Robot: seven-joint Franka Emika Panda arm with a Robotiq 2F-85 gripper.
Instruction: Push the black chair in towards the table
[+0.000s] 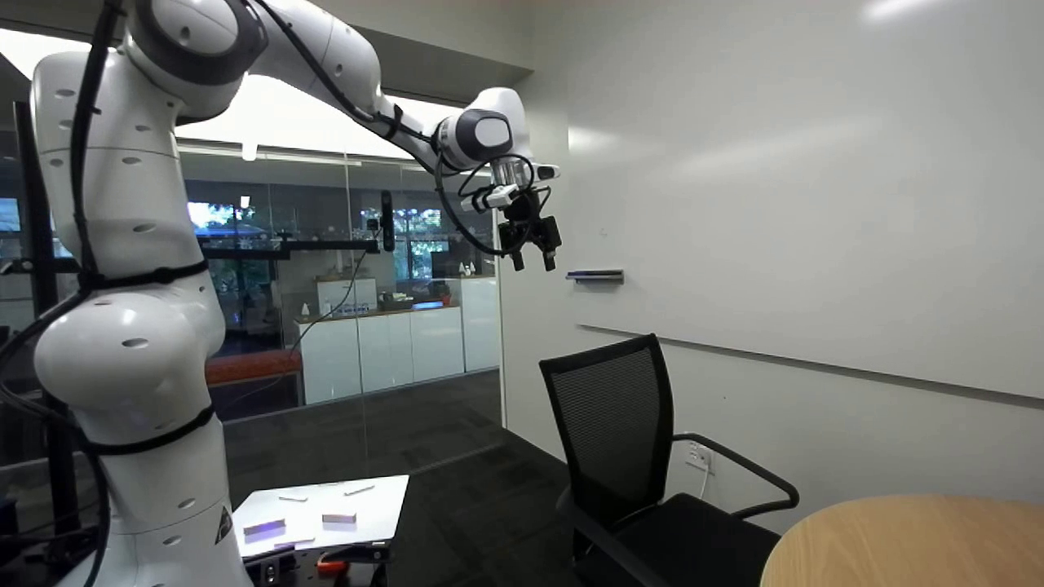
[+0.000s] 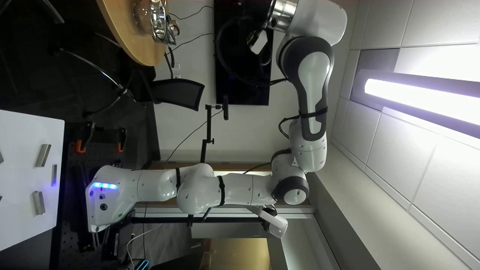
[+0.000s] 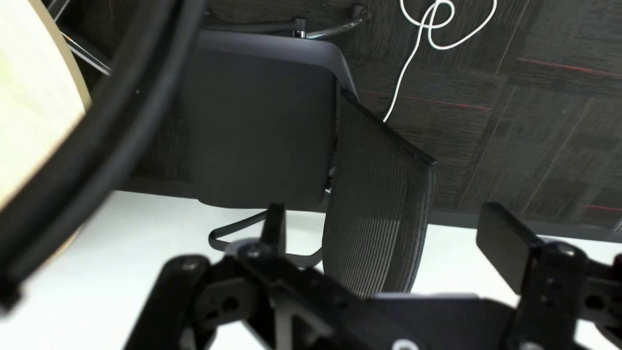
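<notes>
Facing the rnd table, the blk chair sits near it, prob. not fully in; gripper hangs well above, holding nothing.
Table lies off the front of the seat, w/ a gap showing btwn them in the wrist view; chair's back-to-front axis points roughly at it. Backrest, upright w/ slight lean, is on the side away fr. table, so that's prob. the part to push. Key relation: chair is below the gripper, backrest showing in line w/ the space btwn its spread fingers, no contact. Next move likely needs the gripper lowered behind the backrest, then driven twd table; straight down risks hitting its top. Exact offset: can't tell.
</notes>
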